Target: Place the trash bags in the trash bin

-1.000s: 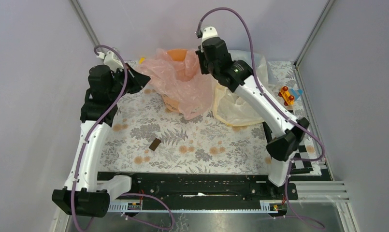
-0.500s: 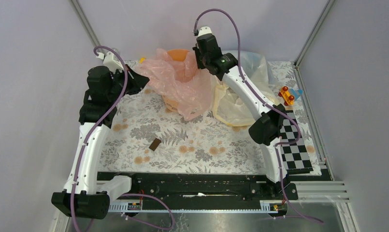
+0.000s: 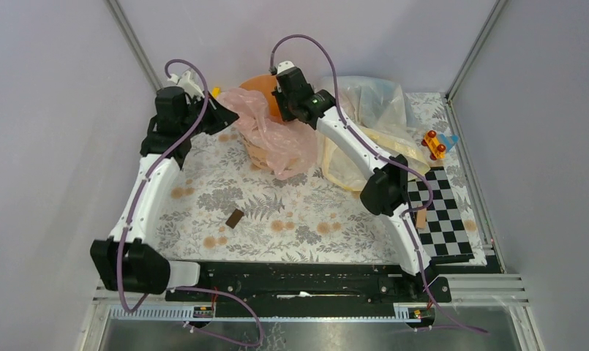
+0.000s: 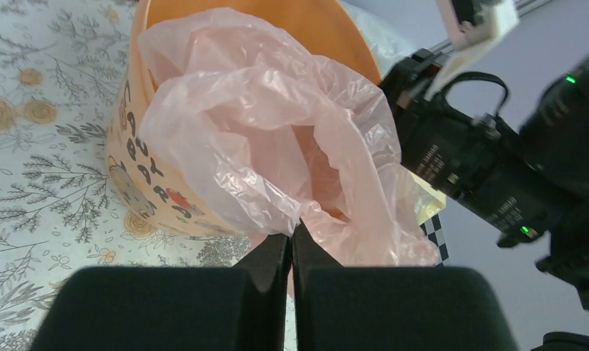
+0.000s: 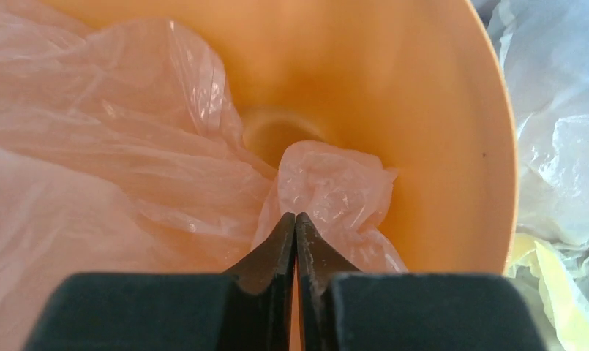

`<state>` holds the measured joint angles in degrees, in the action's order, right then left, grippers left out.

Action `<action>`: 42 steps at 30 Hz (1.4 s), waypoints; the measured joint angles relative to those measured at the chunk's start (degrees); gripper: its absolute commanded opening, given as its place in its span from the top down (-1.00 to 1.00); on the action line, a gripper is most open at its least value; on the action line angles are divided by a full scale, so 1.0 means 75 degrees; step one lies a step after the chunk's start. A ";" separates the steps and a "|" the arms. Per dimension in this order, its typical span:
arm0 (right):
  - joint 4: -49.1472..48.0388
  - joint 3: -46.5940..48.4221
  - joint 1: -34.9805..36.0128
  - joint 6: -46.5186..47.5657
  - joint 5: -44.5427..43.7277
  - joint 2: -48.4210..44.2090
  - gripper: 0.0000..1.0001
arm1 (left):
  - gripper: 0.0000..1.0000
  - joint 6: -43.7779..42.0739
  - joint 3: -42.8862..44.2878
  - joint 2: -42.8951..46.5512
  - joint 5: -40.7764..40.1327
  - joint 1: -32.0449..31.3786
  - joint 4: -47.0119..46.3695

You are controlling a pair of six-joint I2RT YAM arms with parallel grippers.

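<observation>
The pale-pink trash bag point(image 3: 269, 135) drapes over the near side of the peach-orange trash bin point(image 3: 260, 82) at the back of the table. My left gripper point(image 3: 219, 117) is shut on the bag's left edge point(image 4: 276, 153), just left of the bin point(image 4: 141, 175). My right gripper point(image 3: 280, 102) is over the bin's mouth, shut on a fold of the bag point(image 5: 335, 186) that hangs inside the bin point(image 5: 394, 95). The rest of the bag lies over the rim and down the outer side.
A cream-yellow bag point(image 3: 350, 157) and a clear whitish bag point(image 3: 368, 95) lie right of the bin. A red and blue toy point(image 3: 437, 142) sits at the far right. A small brown block point(image 3: 234, 218) lies mid-table. A checkerboard point(image 3: 441, 212) is at right.
Both arms moved toward the bin. The left gripper went right and back with the bag's edge; the right gripper went left over the bin's mouth. The bag bunched up closer to the bin.
</observation>
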<state>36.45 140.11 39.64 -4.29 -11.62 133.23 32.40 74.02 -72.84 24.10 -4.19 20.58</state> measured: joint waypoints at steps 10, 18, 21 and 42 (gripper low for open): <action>0.0277 -0.0568 0.0000 0.0009 0.0195 -0.1338 -0.24 | 1.00 0.0268 0.1550 -0.2273 -0.0356 -0.0892 -0.0003; -0.0055 -0.2428 0.0105 0.0323 0.1119 -0.4307 -0.40 | 1.00 0.0204 0.1722 -0.2326 -0.0819 -0.1160 0.0122; -0.0571 -0.3931 0.0589 0.0781 0.1361 -0.5368 -0.40 | 1.00 0.0105 0.1644 -0.1944 -0.1072 -0.1122 0.0391; -0.5432 -1.0075 0.2063 0.2891 0.0551 -0.6353 -0.52 | 1.00 -0.0440 0.1647 -0.0455 -0.1297 -0.0810 0.1469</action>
<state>-4.29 64.55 55.11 17.39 -7.49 85.58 29.10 86.37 -76.25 14.37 -10.26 31.59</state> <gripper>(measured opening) 0.751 0.002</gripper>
